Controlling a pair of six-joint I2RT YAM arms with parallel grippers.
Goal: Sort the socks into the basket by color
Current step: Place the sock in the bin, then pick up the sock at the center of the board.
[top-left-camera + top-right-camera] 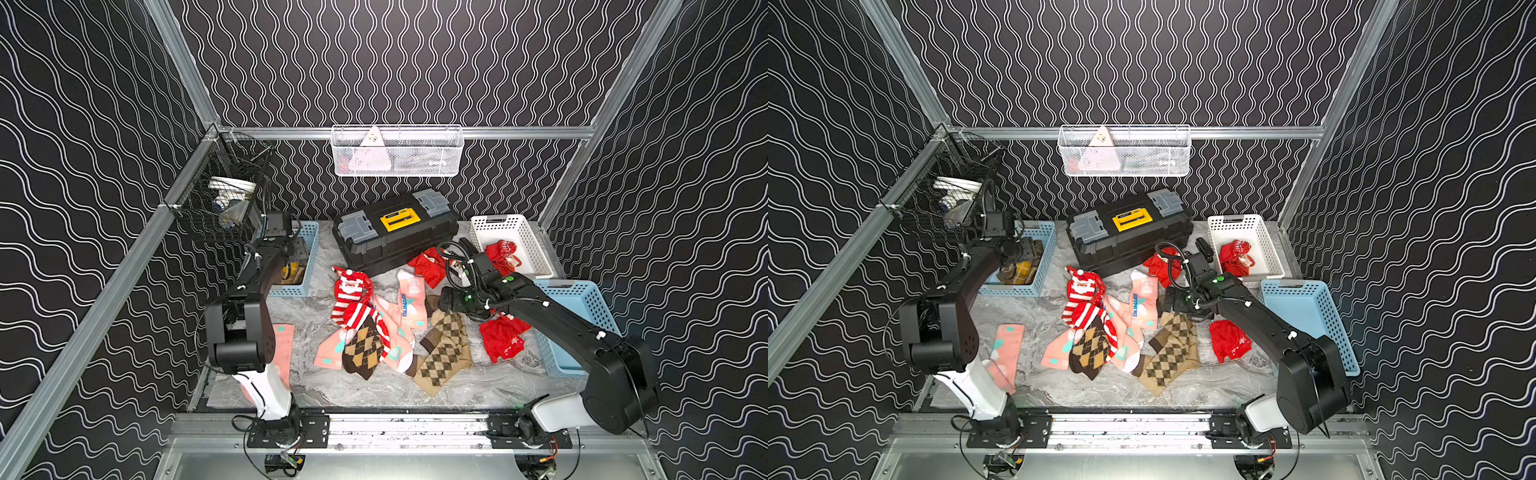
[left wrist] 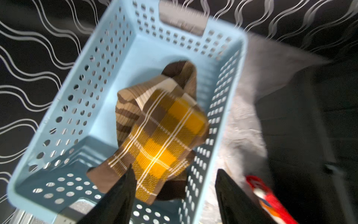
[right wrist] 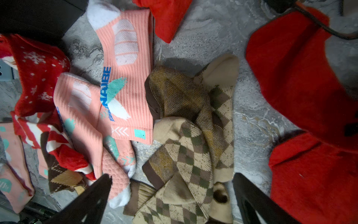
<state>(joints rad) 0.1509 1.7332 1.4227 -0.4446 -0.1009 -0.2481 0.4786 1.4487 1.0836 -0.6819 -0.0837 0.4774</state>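
Three plastic baskets: two blue, one white. One mustard plaid sock point(image 2: 160, 131) and one brown-and-tan striped sock lie in the far blue basket point(image 2: 77, 97), and one red sock point(image 1: 500, 253) in the white basket point(image 1: 525, 237). The near blue basket point(image 1: 582, 303) holds none.

The left pincer point(image 2: 174, 168) is spread above the plaid sock, released. The right pincer point(image 3: 172, 175) gapes wide over the tan argyle socks point(image 3: 193, 145), gripping nothing.

The counter point(image 1: 374, 390) is grey and marbled, and the walls are black with wavy lines.

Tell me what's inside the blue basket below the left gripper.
A crumpled mustard plaid sock lies in the blue basket; a brown-and-tan striped sock shows from beneath it. Anything beneath both socks is hidden.
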